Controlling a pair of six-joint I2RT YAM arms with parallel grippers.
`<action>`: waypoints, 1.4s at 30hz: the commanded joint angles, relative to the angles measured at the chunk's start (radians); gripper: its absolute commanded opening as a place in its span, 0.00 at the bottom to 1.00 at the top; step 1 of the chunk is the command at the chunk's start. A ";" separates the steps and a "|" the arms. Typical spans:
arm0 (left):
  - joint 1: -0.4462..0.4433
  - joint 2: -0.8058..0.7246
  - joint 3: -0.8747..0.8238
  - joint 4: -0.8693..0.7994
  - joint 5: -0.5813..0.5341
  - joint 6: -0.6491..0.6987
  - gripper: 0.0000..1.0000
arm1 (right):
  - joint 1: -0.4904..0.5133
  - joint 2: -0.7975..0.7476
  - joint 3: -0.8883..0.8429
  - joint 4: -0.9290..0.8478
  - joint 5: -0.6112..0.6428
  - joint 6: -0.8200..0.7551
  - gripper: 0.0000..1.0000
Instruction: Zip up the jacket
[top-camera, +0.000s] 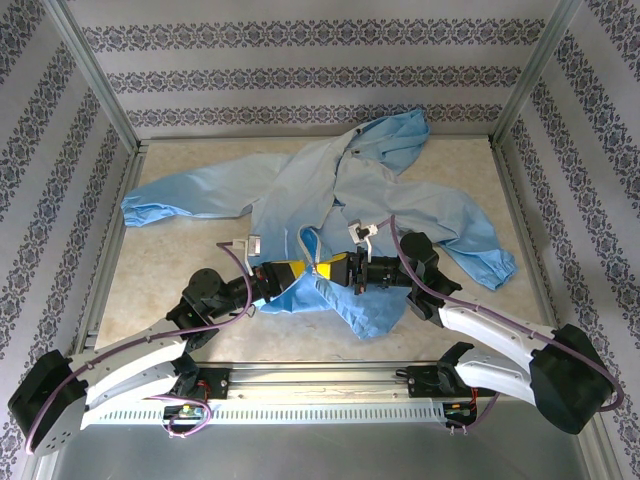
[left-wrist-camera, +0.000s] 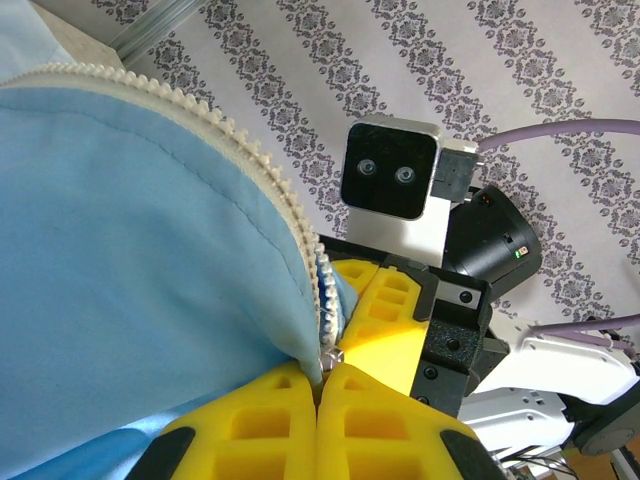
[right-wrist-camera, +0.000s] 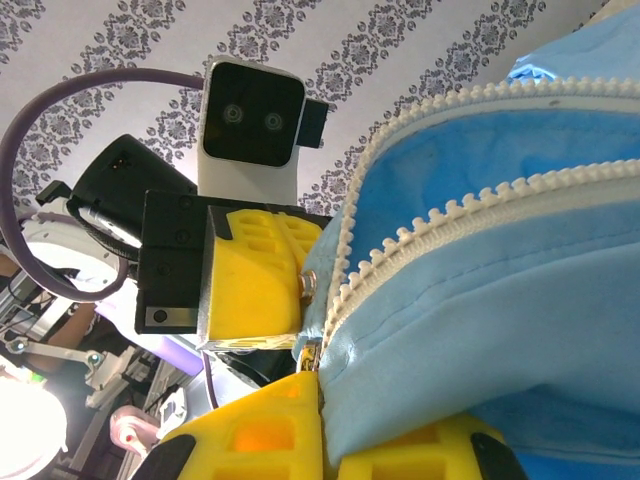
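You see the large light-blue, thin, shiny hooded jacket (top-camera: 300, 185) spread over the middle of the pale beige table (top-camera: 170, 280) in the top view; its hood points to the upper right, one sleeve runs to the left edge of the table, the other to the right; the lower hem is bunched at the centre of the frame, where your two arms meet.

Your left gripper (top-camera: 300, 272), with blocky yellow fingers, has its jaws pressed flat together; in the left wrist view they (left-wrist-camera: 320, 390) pinch the foot of the pale whitish zipper strip (left-wrist-camera: 250, 160) at bottom centre, beside a small silvery metal piece (left-wrist-camera: 331, 356); the teeth curve from there to the upper left.

Your right gripper (top-camera: 342, 270) faces it, nearly touching; in the right wrist view its jaws (right-wrist-camera: 322, 400) are likewise clamped, on the jacket's edge at bottom centre; two rows of teeth (right-wrist-camera: 450, 215) part from there toward the upper right, unjoined.

Behind both stands floral-striped wallpaper (left-wrist-camera: 520, 70).
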 joint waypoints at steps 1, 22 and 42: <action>0.011 0.005 -0.006 0.086 0.035 -0.016 0.00 | -0.003 -0.032 -0.006 0.068 -0.029 -0.004 0.00; 0.011 0.013 -0.050 0.172 0.073 -0.081 0.00 | -0.015 -0.012 0.008 0.079 -0.066 -0.002 0.00; 0.012 0.004 -0.065 0.216 0.078 -0.108 0.00 | -0.031 0.052 0.011 0.108 -0.205 -0.103 0.00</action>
